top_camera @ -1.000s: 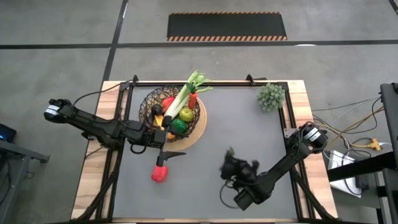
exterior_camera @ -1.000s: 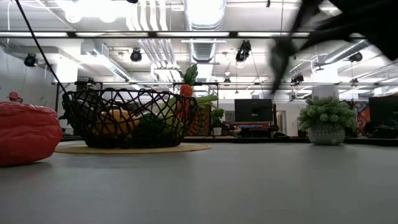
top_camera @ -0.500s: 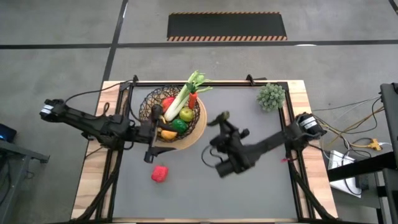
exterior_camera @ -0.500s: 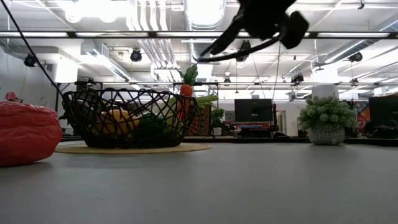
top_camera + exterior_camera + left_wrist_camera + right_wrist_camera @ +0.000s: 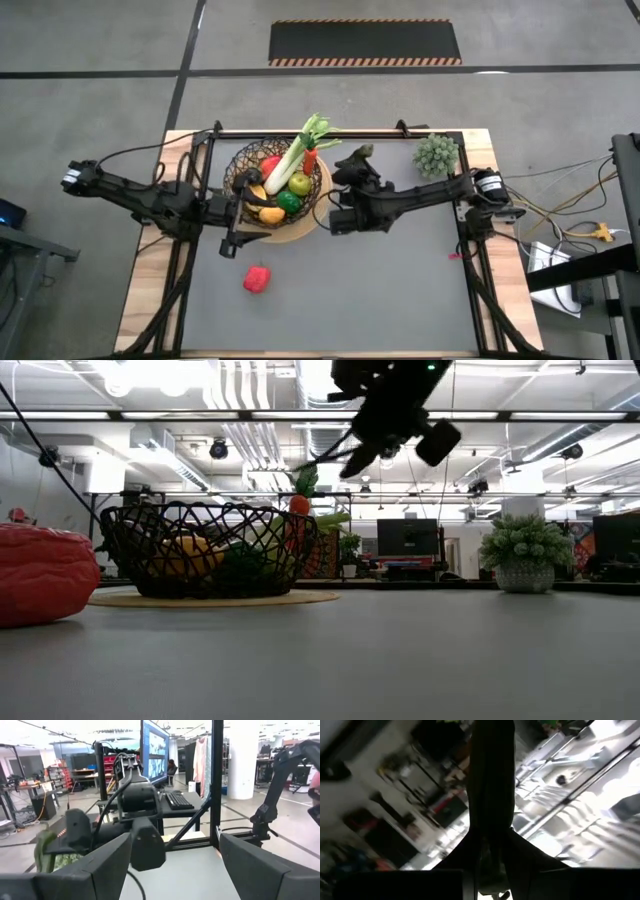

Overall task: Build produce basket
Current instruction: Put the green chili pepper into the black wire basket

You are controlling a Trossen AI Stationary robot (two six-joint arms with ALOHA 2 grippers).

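Right gripper [image 5: 352, 165] beside the basket [image 5: 240, 165] is clamped on a dark cucumber [image 5: 490, 775], likely light, stiff, slick; left gripper [image 5: 232, 243] gapes empty; grip the red pepper [image 5: 256, 279] mid-body

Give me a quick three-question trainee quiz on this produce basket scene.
1. True or false: the left claw is open and empty.
2. The red pepper outside the basket lies on: A the grey mat; B the wooden edge; C the floor.
3. Which claw is clamped on the dark long vegetable?
Key: 1 true; 2 A; 3 the right claw, raised beside the basket.
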